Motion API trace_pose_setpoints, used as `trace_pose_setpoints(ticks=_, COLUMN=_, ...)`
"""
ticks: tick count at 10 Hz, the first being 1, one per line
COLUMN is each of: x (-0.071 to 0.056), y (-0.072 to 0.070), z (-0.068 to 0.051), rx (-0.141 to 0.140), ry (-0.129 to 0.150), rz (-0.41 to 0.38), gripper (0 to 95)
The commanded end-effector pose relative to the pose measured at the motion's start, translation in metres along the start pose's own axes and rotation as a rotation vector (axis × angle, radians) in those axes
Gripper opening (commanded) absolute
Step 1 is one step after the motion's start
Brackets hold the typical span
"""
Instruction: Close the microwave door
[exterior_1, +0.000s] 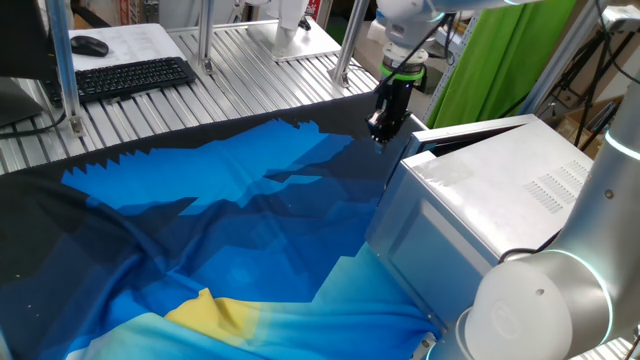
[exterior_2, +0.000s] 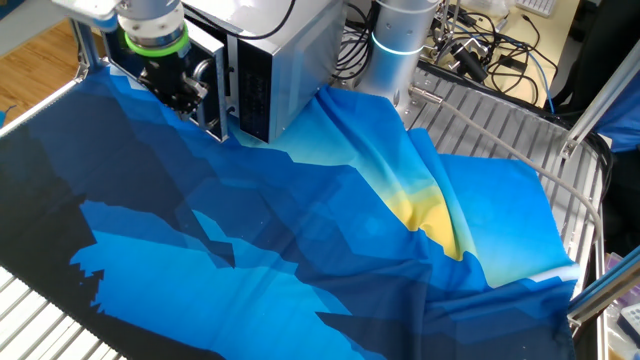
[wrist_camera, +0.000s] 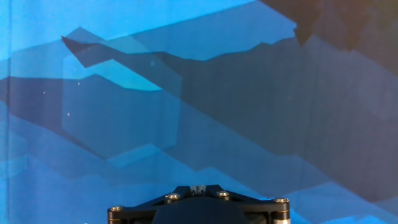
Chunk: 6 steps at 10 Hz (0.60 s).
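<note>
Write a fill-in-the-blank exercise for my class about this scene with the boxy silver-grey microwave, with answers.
1. The boxy silver-grey metal microwave stands on a cloth that is mostly ____ with a yellow patch.
2. The black two-finger gripper hangs beside the microwave's dark glass ____.
3. On the microwave's top is a patch of small vent ____.
4. Behind the cloth lies a black computer ____.

Answers: blue; door; slots; keyboard

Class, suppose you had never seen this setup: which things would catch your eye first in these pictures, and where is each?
The blue cloth with its yellow patch covers most of the table and dominates every view. At its edge stands the silver-grey microwave, its door slightly ajar. The gripper hangs beside the microwave's corner, close to the door.
</note>
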<state>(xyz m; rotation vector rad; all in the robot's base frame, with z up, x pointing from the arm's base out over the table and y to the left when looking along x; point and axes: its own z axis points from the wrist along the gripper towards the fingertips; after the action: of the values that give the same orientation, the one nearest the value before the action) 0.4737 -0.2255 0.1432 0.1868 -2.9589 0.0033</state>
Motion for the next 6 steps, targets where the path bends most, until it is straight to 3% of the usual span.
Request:
trace_pose_setpoints(ticks=1, x=0.008, y=0.006, z=0.002, rx=0.0, ry=0.017, rz=0.002, gripper=0.0)
trace_pose_setpoints(ticks=6, x=0.021, y=0.016, z=0.005, rx=0.013, ry=0.082, rz=0.039, gripper=0.0)
